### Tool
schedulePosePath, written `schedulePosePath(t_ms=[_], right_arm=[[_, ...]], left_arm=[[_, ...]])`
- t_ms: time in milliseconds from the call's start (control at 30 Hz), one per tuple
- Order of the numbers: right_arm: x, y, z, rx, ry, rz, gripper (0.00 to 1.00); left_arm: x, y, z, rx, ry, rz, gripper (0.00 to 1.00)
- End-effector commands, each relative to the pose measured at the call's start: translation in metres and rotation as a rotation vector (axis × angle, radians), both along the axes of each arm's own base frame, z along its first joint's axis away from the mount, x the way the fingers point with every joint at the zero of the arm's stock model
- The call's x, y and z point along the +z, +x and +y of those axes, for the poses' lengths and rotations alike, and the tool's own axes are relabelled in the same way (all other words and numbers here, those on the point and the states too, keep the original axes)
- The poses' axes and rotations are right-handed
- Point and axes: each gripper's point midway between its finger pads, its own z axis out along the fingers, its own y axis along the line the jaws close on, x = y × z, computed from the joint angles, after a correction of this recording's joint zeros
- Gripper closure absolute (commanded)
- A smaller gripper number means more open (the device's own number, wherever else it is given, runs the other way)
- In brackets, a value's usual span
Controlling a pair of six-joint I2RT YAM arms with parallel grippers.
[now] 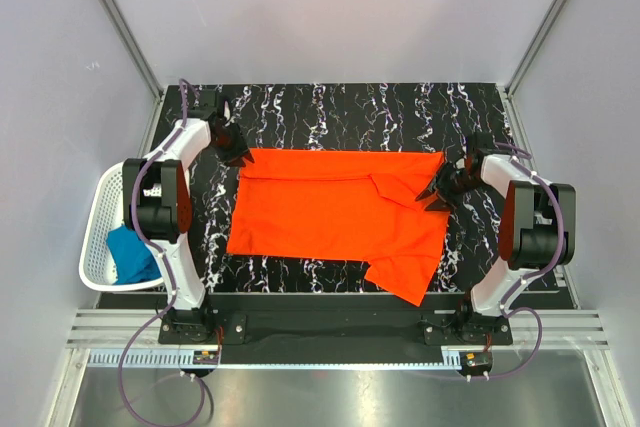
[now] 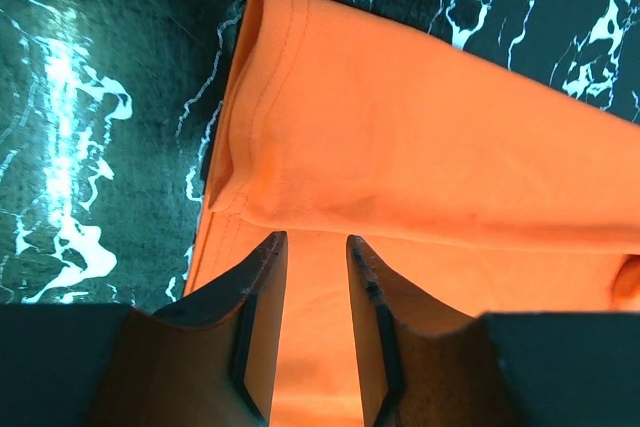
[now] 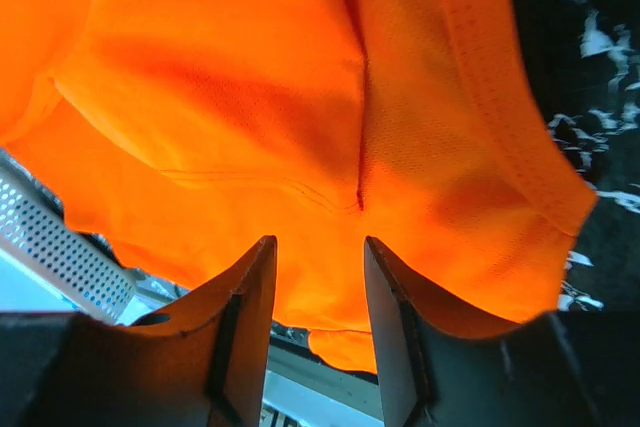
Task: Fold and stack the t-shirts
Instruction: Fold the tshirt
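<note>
On the black marbled counter (image 1: pixel 330 107) we see the orange-red t-shirt (image 1: pixel 330 217) lying flat and partly folded, with one sleeve trailing toward the near edge. Our left claw (image 1: pixel 235 152) sits at its far left corner, fingers partly open. Our right claw (image 1: pixel 435 192) sits at its right edge, also partly open. The teal t-shirt (image 1: pixel 130 255) lies in the white basket (image 1: pixel 100 209).

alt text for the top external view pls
An orange-red t-shirt lies spread, partly folded, on a black marbled table. The left tool and right tool are at its two ends; a white basket at left holds a teal t-shirt.
</note>
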Motion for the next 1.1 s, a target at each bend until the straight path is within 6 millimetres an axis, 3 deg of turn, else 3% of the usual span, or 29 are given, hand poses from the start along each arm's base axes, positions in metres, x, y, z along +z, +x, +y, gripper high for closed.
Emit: schedulePosePath(t_ms=[0,300,567,667,800,1067], right_arm=[[0.010,0.011,0.017,0.025,0.090,-0.079,0.52],[-0.007,0.017,0.011,0.019,0.050,-0.058,0.51],[-0.016,0.021,0.008,0.006,0.036,-0.039,0.52],[-0.017,0.024,0.010,0.006,0.052,-0.042,0.60],[-0.002,0.025,0.015,-0.007,0.084,-0.065,0.86],[0.020,0.007,0.024,-0.061,0.147,-0.068,0.99]], left_arm=[[0.010,0.000,-0.013,-0.025,-0.060,-0.027,0.65],[0.006,-0.015,-0.035,-0.079,-0.113,-0.006,0.65],[0.016,-0.016,-0.042,-0.096,-0.136,-0.027,0.65],[0.020,-0.015,-0.044,-0.098,-0.146,-0.031,0.65],[0.022,-0.015,-0.046,-0.097,-0.154,-0.035,0.65],[0.018,-0.016,-0.047,-0.092,-0.151,-0.029,0.65]])
